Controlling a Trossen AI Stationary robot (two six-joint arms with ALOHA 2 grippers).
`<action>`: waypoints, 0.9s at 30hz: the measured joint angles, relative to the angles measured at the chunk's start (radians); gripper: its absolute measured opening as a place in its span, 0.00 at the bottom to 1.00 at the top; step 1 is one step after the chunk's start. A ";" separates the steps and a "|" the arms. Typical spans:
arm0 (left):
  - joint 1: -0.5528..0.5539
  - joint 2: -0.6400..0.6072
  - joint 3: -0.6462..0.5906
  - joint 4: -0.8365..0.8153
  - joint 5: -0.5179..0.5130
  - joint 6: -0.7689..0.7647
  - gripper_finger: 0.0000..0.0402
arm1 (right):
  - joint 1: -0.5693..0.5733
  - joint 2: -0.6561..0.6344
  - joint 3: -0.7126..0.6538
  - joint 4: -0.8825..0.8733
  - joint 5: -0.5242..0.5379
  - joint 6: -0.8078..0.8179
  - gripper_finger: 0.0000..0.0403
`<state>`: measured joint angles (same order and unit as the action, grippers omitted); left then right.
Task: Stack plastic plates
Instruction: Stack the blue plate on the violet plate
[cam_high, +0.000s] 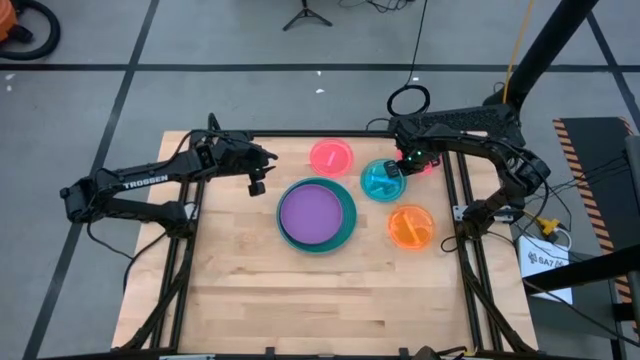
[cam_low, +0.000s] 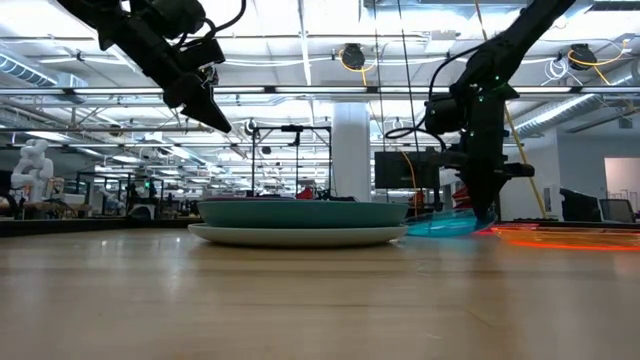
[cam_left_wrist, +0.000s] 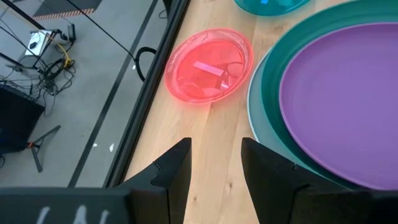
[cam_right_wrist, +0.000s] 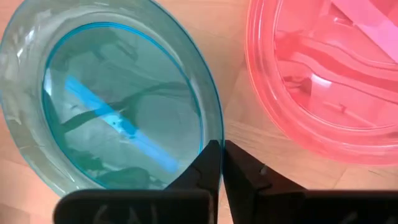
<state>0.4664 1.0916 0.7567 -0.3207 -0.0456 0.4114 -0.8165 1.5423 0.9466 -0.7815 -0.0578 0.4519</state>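
Note:
A purple plate lies on top of a teal plate, which rests on a light blue plate flat on the table. Two pink plates, a small blue plate and an orange plate lie around this stack. My left gripper hangs open, high above the table to the left of the stack and the pink plates. My right gripper is shut on the small blue plate. My right gripper pinches the small blue plate's rim on the side toward one pink plate. One finger is inside the rim and one outside. The fingers come from above, pointing down. In the low view the plate sits tilted, held side higher.
One pink plate lies right beside the held rim. The orange plate is near the table's right edge. Black frame rails run along the table's edges. Bare wood lies toward the near edge.

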 joint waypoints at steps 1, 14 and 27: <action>0.000 0.000 0.000 0.000 0.000 0.000 0.37 | 0.000 0.001 0.000 0.000 0.000 -0.001 0.01; 0.000 0.000 0.000 0.003 0.000 0.000 0.37 | 0.000 0.000 0.000 0.013 0.000 -0.019 0.00; 0.000 0.000 0.000 0.003 0.000 0.000 0.37 | -0.001 0.001 0.173 -0.040 0.000 -0.068 0.00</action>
<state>0.4664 1.0916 0.7567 -0.3172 -0.0456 0.4114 -0.8173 1.5433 1.1194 -0.8215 -0.0574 0.3842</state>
